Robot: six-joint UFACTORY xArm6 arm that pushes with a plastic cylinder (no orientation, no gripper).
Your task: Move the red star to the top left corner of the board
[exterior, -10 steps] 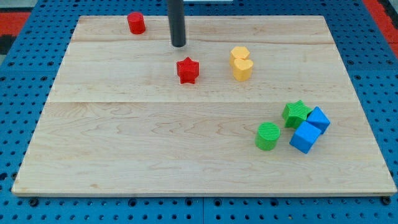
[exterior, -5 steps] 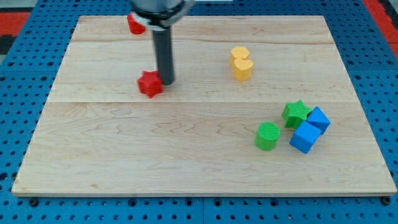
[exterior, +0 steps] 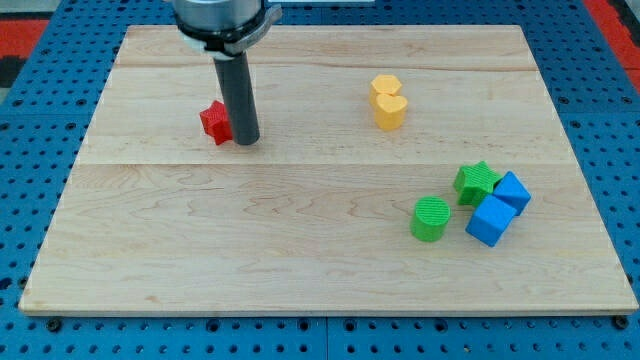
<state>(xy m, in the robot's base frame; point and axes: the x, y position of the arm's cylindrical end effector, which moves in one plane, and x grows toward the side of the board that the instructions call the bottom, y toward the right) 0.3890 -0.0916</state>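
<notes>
So my tip is down on the board, holding nothing since it's just a bare rod, and it sits right against the right side of the red star, partly covering it. The star is in the far-left part of the board, short of the corner. Two yellow blocks touch each other far right of center. Near right there's a green cylinder, a green star and a blue cube and a blue triangle bunched together.

Red star, yellow pair, green and blue blocks.
</notes>
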